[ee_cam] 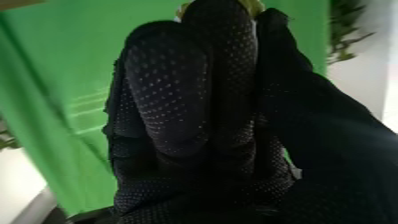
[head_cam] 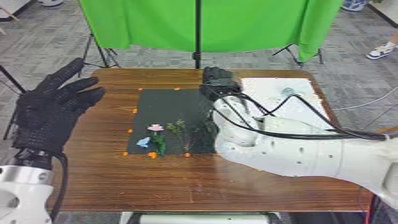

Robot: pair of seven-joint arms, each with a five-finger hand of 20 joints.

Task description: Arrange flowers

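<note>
The pink flower (head_cam: 156, 128), the blue flower (head_cam: 143, 142) and the green sprigs (head_cam: 182, 134) are laid on a dark mat (head_cam: 164, 103) on the brown tabletop (head_cam: 182, 187). A small pale vessel (head_cam: 287, 91), probably the vase, is seen on a white sheet (head_cam: 265, 84). The left hand (head_cam: 44, 120) is raised at the tabletop's left side, empty. The right hand (head_cam: 218, 78) is placed near the mat's far right corner; a pale yellow thing (ee_cam: 255, 6) is seen just beyond it, but whether anything is held cannot be told. The stems are judged very light and thin, easily bent, and best pinched gently low down, so that petals are not crushed. The vessel, if glass, may be slippery and easily tipped, and is best steadied round its body.
</note>
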